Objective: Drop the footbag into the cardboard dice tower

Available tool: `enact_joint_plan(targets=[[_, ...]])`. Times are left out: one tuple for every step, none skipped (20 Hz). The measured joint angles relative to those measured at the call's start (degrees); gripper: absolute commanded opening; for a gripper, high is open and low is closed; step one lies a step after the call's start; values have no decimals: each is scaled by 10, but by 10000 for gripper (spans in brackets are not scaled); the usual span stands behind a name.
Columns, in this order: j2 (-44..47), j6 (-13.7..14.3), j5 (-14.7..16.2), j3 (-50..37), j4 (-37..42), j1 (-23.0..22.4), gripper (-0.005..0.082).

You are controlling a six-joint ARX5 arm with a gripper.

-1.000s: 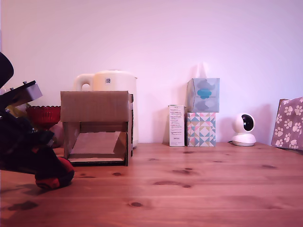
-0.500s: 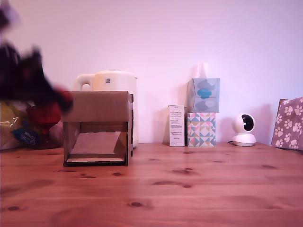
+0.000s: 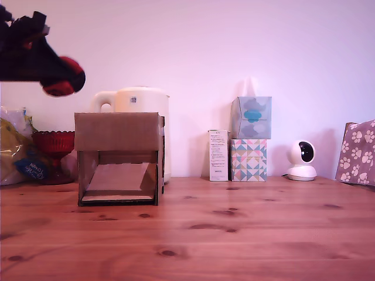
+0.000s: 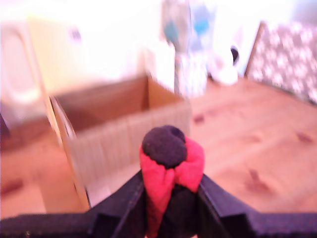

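High at ten o'clock of the cardboard dice tower [image 3: 119, 158] in the exterior view, the claw [image 3: 58, 81] hangs in the air, clamped tight on the footbag [image 3: 61, 79], its red and black panels bulging out between the black fingers [image 4: 124, 206]. Wrist view shows the tower's open top [image 4: 106, 101] just ahead and below. Behind it stands a cream kettle [image 3: 140, 100], with a red glass bowl [image 3: 54, 143] at nine o'clock on the counter [image 3: 234, 228].

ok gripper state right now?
Gripper: closed on the footbag, held in the air, higher than the dice tower and off its left side in the exterior view.
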Motion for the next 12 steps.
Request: enact_joint_plan(targets=[[8,0,-5,0,27,0,178],[16,0,-12,0,55,0,178],[24,0,-15,1,79,0,178],[36,0,-16,5,90,0,178],[52,0,-17,17,91,0,178],[74,0,-17,37,89,0,178],[99,0,-17,68,81,0,178],[125,0,-17,107,67,0,179],[150,0,-17,149,48,0,179],[174,0,-18,193,20,0,179],[197,0,-18,236,-13,0,179],[221,-1,-18,278,-51,0,179]])
